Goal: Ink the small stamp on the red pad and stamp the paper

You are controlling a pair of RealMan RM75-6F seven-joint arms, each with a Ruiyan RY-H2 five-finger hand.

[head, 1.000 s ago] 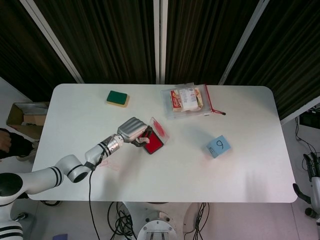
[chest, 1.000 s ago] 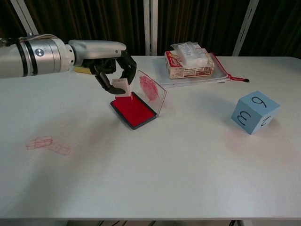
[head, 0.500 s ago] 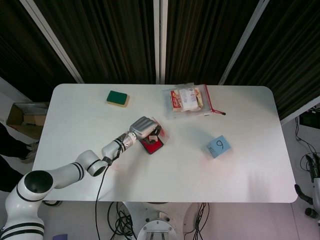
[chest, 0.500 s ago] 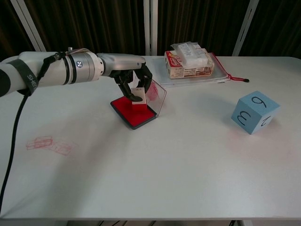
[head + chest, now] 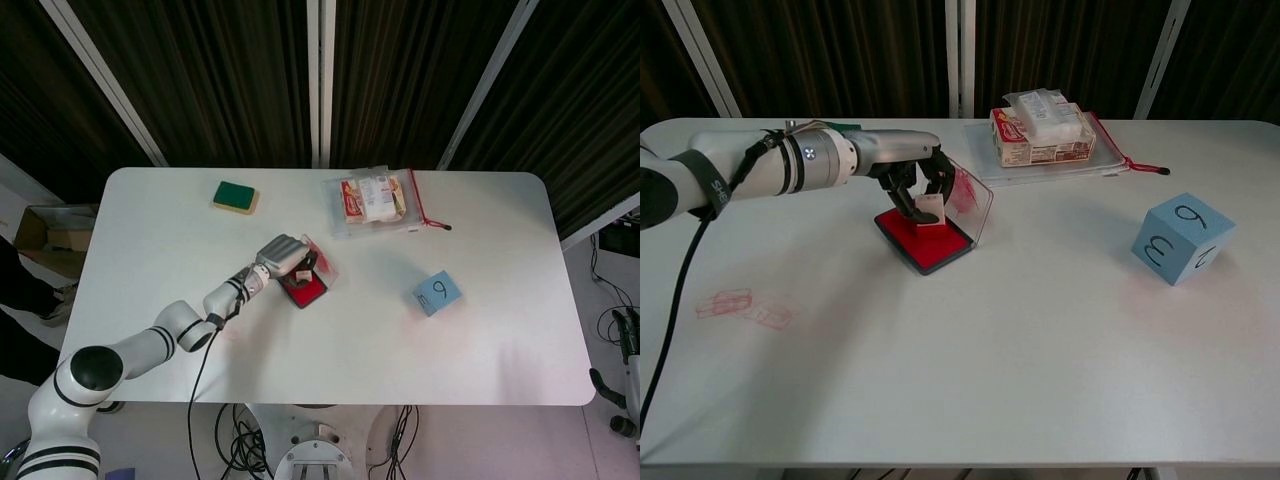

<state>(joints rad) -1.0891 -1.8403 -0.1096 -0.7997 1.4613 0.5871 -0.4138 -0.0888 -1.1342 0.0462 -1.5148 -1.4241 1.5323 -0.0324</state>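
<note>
My left hand (image 5: 910,175) (image 5: 282,254) grips the small white stamp (image 5: 929,211) and holds it down on the red ink pad (image 5: 925,240) (image 5: 303,289). The pad lies in a black tray with its clear, red-smeared lid (image 5: 971,196) standing open behind it. Red stamp prints (image 5: 742,308) mark the white surface at the near left; no separate sheet of paper can be made out. My right hand appears only at the far right edge of the head view.
A blue cube (image 5: 1182,238) with numbers sits to the right. A clear pouch with packaged snacks (image 5: 1044,130) lies at the back centre. A green and yellow sponge (image 5: 235,196) rests at the back left. A black cable (image 5: 670,310) trails from my left arm.
My left hand carried the stamp from above the pad's left edge onto the red pad, then drew back slightly to the left, still holding the stamp on the ink.
</note>
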